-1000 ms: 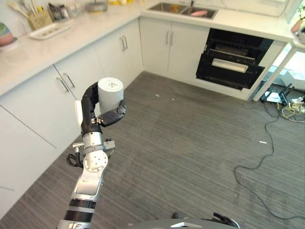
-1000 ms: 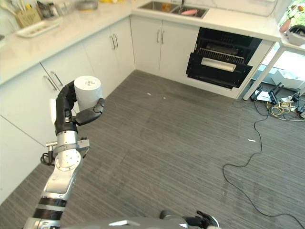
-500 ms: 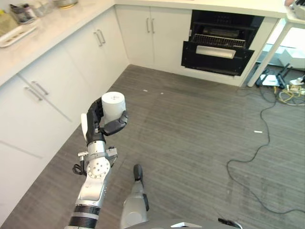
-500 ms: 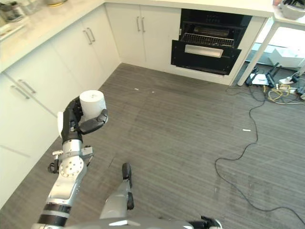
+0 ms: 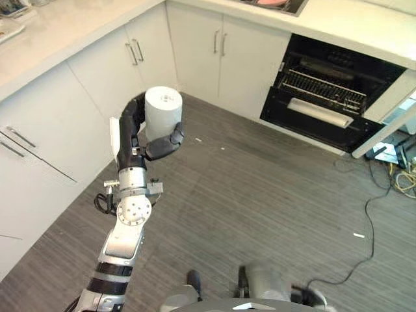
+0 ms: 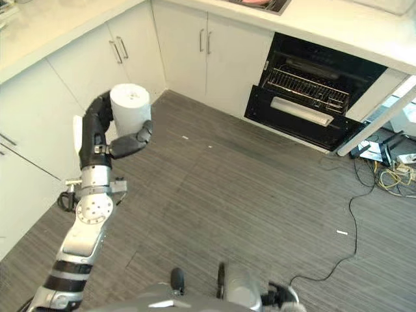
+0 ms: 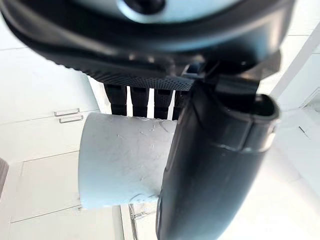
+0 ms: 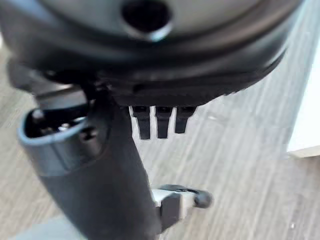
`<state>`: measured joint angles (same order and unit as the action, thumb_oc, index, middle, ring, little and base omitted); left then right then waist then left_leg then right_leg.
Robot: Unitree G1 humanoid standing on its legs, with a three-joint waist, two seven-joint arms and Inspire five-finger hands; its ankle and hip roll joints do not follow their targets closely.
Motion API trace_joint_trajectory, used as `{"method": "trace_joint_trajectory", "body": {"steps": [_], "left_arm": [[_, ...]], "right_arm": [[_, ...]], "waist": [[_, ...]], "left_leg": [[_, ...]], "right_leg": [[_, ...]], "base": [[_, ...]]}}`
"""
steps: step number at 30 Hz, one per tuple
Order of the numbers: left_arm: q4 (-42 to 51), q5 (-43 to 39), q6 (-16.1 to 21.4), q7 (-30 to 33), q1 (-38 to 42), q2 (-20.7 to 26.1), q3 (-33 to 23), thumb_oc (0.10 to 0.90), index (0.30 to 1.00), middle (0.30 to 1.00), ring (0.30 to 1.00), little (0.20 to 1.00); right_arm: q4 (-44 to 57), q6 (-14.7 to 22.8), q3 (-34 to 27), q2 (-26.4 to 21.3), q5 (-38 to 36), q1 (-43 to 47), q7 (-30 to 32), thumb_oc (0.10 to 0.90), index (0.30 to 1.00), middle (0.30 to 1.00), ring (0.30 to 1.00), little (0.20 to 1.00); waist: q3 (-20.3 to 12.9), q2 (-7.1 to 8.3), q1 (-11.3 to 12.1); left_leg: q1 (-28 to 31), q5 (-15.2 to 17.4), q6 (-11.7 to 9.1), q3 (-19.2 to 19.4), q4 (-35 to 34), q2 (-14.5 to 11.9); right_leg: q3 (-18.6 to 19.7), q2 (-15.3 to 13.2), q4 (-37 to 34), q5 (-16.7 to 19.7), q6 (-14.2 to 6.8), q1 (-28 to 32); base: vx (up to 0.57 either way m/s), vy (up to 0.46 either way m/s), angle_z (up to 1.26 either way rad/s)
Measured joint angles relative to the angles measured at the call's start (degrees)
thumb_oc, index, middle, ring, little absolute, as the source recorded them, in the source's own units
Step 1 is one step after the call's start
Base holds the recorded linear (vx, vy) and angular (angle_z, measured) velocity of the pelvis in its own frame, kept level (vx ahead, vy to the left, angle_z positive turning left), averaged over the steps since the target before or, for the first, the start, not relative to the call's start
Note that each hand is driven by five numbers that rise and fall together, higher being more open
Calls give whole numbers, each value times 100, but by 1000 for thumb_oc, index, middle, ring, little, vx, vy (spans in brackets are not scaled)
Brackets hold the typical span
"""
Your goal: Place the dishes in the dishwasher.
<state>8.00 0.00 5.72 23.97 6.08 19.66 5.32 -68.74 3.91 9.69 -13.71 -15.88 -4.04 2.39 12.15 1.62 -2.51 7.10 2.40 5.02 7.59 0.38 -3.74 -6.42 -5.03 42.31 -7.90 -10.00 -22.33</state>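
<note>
Right hand (image 8: 125, 165): seen in its own wrist view over the grey plank floor (image 5: 273, 195), fingers hanging straight and relaxed, holding nothing. Left hand (image 5: 140, 133): raised at the robot's left front, fingers and thumb curled round a white cup (image 5: 163, 112), which stands upright, base uppermost, long axis vertical; the left wrist view shows the cup's side wall (image 7: 125, 160) pressed between the finger row and the thumb. White base cabinets (image 5: 78, 110): just beyond the left hand, to its left. Open black dishwasher (image 6: 312, 91): well apart, ahead and to the right of the cup, door dropped, wire rack (image 6: 305, 81) showing. Judgement: the cup lies far from the rack, so the carry across the floor comes first; the left hand bears it.
</note>
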Motion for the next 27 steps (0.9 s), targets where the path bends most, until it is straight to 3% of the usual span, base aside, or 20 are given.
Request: {"method": "trace_joint_trajectory", "body": {"steps": [1,3,4,5,6,7,8,9,10,12,13,14,16,17,19,22,23,25,26,27], "left_arm": [[0,0,0,0,0,0,0,400,300,300,300,300],[74,-2,102,-70,-26,-11,143,400,300,300,300,300],[101,-7,161,-111,-129,39,324,400,300,300,300,300],[59,-6,150,-235,-364,106,430,400,300,300,300,300],[59,-6,150,-235,-364,106,430,400,300,300,300,300],[-100,-48,90,-249,-526,116,438,400,300,300,300,300],[-347,-48,19,-377,-535,90,487,400,300,300,300,300],[-454,-49,-72,-457,-532,80,498,400,300,300,300,300],[-511,-51,-86,-460,-532,57,503,400,300,300,300,300],[-513,-78,-87,-467,-533,23,489,400,300,300,300,300],[-459,-129,-63,-508,-534,25,479,400,300,300,300,300],[-451,-204,-6,-533,-515,-36,463,400,300,300,300,300],[-440,-266,25,-604,-515,-27,478,400,300,300,300,300],[-451,-354,26,-626,-513,-18,481,400,300,300,300,300],[-427,-426,38,-649,-499,25,460,400,300,300,300,300],[-431,-459,48,-643,-487,57,406,400,300,300,300,300],[-530,-458,45,-646,-473,60,341,400,300,300,300,300],[-642,-462,7,-679,-454,58,364,400,300,300,300,300],[-636,-471,3,-683,-465,85,444,400,300,300,300,300],[-635,-479,5,-695,-460,75,495,400,300,300,300,300]], "right_arm": [[0,0,0,0,0,0,0,800,900,900,900,900],[153,16,270,36,-3,-121,17,800,900,900,900,900],[27,26,276,115,-2,-126,-2,800,900,900,900,900],[-78,2,248,186,1,-287,-9,800,900,900,900,900],[-78,2,248,186,1,-287,-9,800,900,900,900,900],[-429,11,231,188,7,-61,16,800,900,900,900,900],[-504,49,194,147,7,42,44,800,900,900,900,900],[-556,33,9,177,11,90,37,800,900,900,900,900],[-591,0,-26,236,11,73,29,800,900,900,900,900],[-644,-43,-287,294,8,88,-1,800,900,900,900,900],[-633,-62,-338,260,9,50,-50,800,900,900,900,900],[-632,-96,-328,181,9,79,-57,800,900,900,900,900],[-665,-116,-279,94,8,145,-48,800,900,900,900,900],[-635,-115,-263,53,0,216,-40,800,900,900,900,900],[-562,-100,-196,94,-12,219,-5,800,900,900,900,900],[-294,-58,-53,68,-12,340,35,800,900,900,900,900],[-165,-34,-38,62,-11,452,39,800,900,900,900,900],[-206,-5,51,75,-8,539,61,800,900,900,900,900],[-209,-9,37,49,-7,561,87,800,900,900,900,900],[-220,-8,46,6,-6,563,101,800,900,900,900,900]], "waist": [[0,0,0],[-90,228,-12],[-169,386,-70],[-274,354,-41],[-274,354,-41],[-266,216,13],[-287,88,-54],[-273,66,-219],[-288,148,-268],[-231,228,-191],[-218,338,-136],[-186,402,-51],[-183,380,3],[-153,434,-5],[-165,486,-80],[-271,395,58],[-240,330,12],[-265,313,-14],[-263,306,90],[-260,268,77]], "left_leg": [[0,0,0,0,0,0],[165,509,-390,-353,89,-215],[367,642,-623,-630,-73,-348],[826,798,-725,-890,-381,-626],[826,798,-725,-890,-381,-626],[937,1111,-1176,-1003,2,-658],[842,936,-1049,-1001,174,-409],[999,697,-785,-595,139,-375],[1175,356,-776,-554,96,-435],[853,10,-1213,-547,1049,-486],[96,-402,-1904,-743,2711,-462],[-448,-602,-2018,-816,3666,-321],[-1143,-491,-1971,-692,4380,-112],[-1486,-366,-1842,-585,4239,60],[-1556,-258,-1579,-270,3396,-97],[-1237,-420,-1443,-386,728,-824],[-1036,-630,-1493,-594,-232,-1205],[-960,-710,-1588,-1289,-617,-1250],[-1018,-866,-1802,-1686,-613,-1231],[-1071,-894,-1790,-1761,-617,-1158]], "right_leg": [[0,0,0,0,0,0],[-265,-277,-2323,38,57,-234],[-93,-417,-3027,-52,-3,-238],[-119,-263,-2990,361,165,-116],[-119,-263,-2990,361,165,-116],[-166,-90,-2581,534,113,-148],[-336,13,-2530,551,150,-8],[-464,167,-2551,621,406,259],[-436,269,-2565,632,574,467],[-404,357,-2871,590,653,910],[-507,256,-3145,653,1011,1262],[-424,246,-3264,816,1252,1411],[-351,269,-3644,928,1286,1766],[-302,306,-3999,929,1282,2128],[-257,376,-4376,973,1288,2477],[382,725,-4779,1056,1263,2771],[665,836,-4772,1051,1310,2902],[1370,846,-4775,1034,1298,3070],[1587,788,-4780,976,1216,3209],[1633,749,-4779,931,1174,3287]], "base": [[504,-73,57],[471,-67,104],[490,-64,163],[461,-64,112],[391,-60,36],[298,-51,15],[523,-111,48],[498,-130,69],[457,-160,50],[350,-161,4],[261,-130,-16],[289,-111,-18],[272,9,-32],[349,98,-30],[417,291,-30],[437,326,-108],[421,315,-117],[403,326,-93],[344,346,-95],[250,359,-86]]}}
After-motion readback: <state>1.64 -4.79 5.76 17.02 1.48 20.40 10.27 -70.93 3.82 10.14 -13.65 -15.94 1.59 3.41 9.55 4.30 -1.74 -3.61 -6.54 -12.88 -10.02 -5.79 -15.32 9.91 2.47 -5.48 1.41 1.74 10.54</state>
